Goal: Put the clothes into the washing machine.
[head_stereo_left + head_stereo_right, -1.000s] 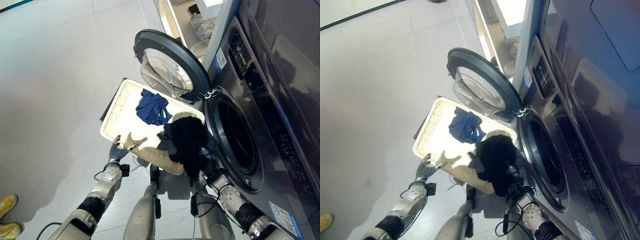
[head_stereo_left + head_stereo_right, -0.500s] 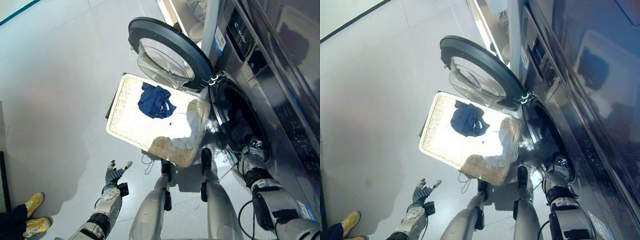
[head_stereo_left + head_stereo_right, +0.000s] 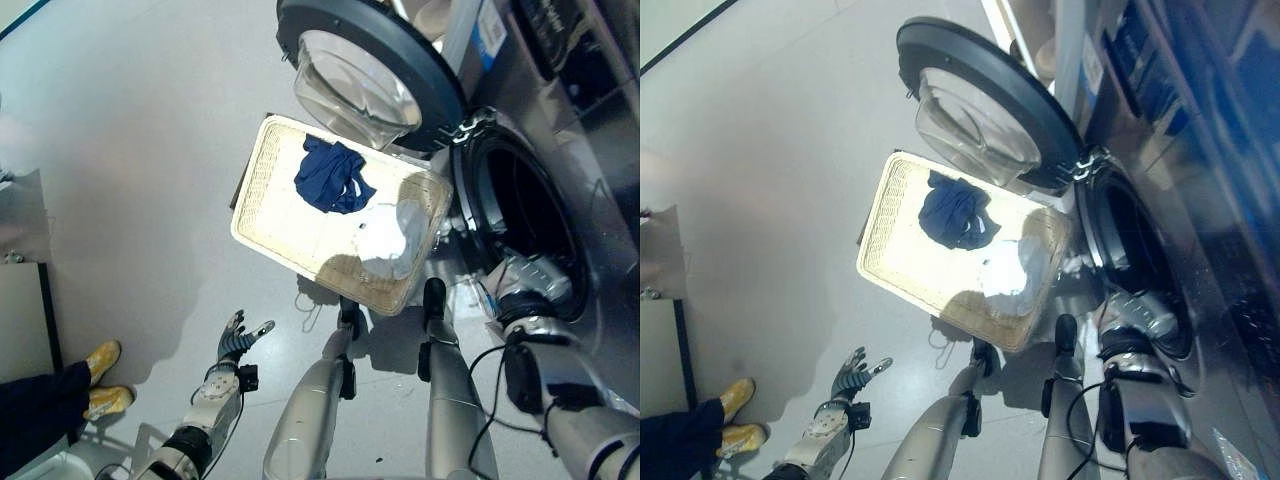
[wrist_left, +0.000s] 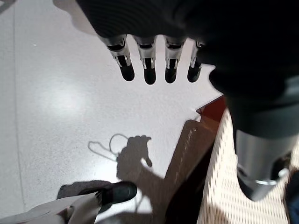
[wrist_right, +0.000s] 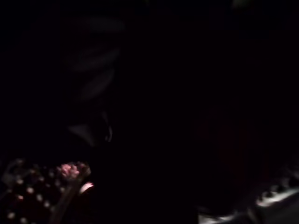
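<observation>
A pale wicker basket [image 3: 285, 230] lies on the floor before the front-loading washing machine [image 3: 520, 215], whose round door [image 3: 365, 75] stands wide open. A crumpled blue garment [image 3: 330, 175] lies at the basket's far side and a white one [image 3: 385, 240] near the corner by the drum. My right arm [image 3: 530, 300] reaches over the drum's lower rim, with the hand hidden in the dark inside. My left hand [image 3: 238, 338] hangs over the floor short of the basket, fingers [image 4: 148, 70] straight and spread, holding nothing.
A person in yellow shoes [image 3: 100, 375] stands at the lower left. The open door overhangs the basket's far end. Bare grey floor stretches left of the basket. The basket's wicker rim [image 4: 224, 186] shows past my left hand.
The black garment has left the basket's rim and gone with my right hand into the drum. My left hand has drawn back from the basket. The camera has shifted.
</observation>
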